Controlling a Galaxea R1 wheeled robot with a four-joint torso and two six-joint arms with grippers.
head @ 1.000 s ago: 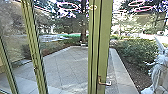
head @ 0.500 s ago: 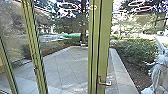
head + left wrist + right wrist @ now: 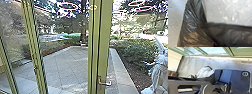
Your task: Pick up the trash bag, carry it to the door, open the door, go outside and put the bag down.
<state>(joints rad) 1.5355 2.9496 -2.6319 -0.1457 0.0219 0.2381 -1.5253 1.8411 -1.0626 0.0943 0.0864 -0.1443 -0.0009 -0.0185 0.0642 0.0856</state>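
Partly beyond view, trash bag [image 3: 191,28]

1. Trash bag [image 3: 205,72]: one, black plastic around a pale, crumpled inside; seen in both wrist views.
2. Door handle [image 3: 105,82]: one, a metal lever.
3. Green uprights, head view: three. Slim one [image 3: 8,70] at far left, another slim one [image 3: 35,47] to its right, broad one [image 3: 103,37] right of the middle, bearing the handle.
4. Statue [image 3: 158,67]: one, pale, at the right edge.
5. Dark tree trunk [image 3: 83,27]: one stands out past the paving; others too tangled to count.
6. Paved terrace [image 3: 67,65]: one, many slabs, number unclear.
7. Bright oval rings, top of head view: four.
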